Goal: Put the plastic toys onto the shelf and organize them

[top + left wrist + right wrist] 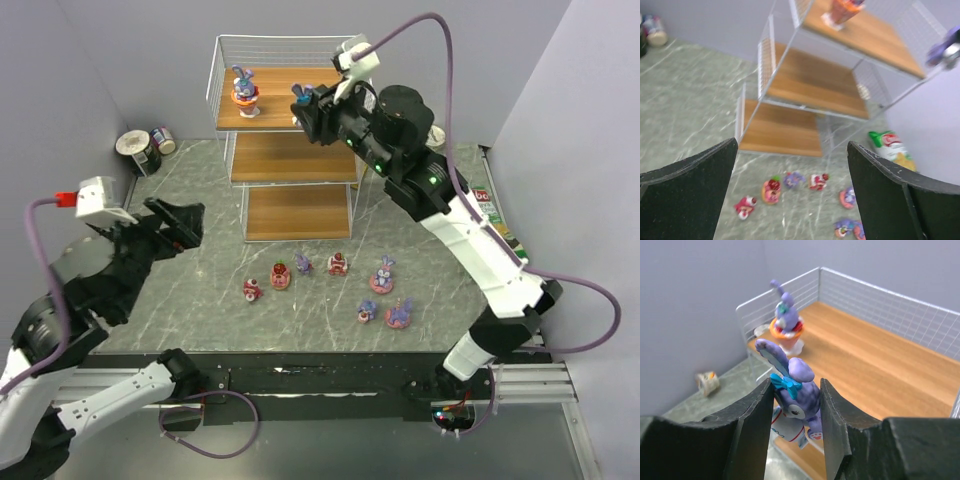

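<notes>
Right jaws clamp a purple bunny (795,390) over the shelf (865,355); left jaws gape wide above the table (200,290)

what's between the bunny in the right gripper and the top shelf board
Nothing visible: the held bunny hangs at the top board's open edge, and the standing bunny is off in a far corner.
</notes>
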### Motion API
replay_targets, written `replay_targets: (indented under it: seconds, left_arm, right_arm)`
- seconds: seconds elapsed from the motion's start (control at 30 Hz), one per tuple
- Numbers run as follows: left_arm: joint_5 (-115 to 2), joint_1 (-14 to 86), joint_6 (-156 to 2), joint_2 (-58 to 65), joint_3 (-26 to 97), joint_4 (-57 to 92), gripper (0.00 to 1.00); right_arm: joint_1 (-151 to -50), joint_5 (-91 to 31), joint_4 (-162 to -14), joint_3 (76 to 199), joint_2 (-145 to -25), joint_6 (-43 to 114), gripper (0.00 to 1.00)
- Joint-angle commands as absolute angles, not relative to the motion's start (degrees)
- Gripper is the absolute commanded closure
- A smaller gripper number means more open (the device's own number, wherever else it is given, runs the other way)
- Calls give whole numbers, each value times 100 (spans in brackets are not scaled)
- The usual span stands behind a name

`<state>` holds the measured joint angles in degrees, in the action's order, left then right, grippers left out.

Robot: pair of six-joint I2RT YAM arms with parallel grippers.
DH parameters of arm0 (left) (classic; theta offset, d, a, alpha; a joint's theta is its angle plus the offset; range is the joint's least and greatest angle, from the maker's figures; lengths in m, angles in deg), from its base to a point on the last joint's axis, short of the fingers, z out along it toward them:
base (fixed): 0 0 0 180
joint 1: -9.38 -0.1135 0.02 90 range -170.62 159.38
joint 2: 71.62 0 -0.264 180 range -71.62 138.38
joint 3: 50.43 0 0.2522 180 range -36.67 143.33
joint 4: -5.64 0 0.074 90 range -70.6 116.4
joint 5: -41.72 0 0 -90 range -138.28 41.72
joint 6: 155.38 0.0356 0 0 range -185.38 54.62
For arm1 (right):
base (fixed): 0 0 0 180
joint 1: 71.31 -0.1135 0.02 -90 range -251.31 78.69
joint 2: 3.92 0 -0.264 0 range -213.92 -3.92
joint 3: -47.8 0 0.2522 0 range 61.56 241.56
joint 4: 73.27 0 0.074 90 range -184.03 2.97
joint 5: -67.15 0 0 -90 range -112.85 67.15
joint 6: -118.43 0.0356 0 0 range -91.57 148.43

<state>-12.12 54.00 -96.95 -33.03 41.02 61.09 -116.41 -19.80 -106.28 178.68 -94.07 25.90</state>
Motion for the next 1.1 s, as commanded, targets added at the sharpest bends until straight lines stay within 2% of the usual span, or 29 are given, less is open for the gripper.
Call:
replay_targets:
  seconds: [0.0, 0.3, 1.07]
  left_arm:
    - [-706, 5411, -10132, -3172, 3682, 6466, 4]
    - [-1004, 5411, -10370, -3163, 3031, 6300, 3]
    - [-1506, 5394, -10484, -2864, 2705, 6168, 4]
  right_arm:
    - [-11596, -1776, -10023, 18372, -9708, 2720, 100]
    - [-11543, -1521, -9662, 18821, -10218, 2825, 100]
    - [-11516, -642, -9081, 18804, -10939, 3616, 100]
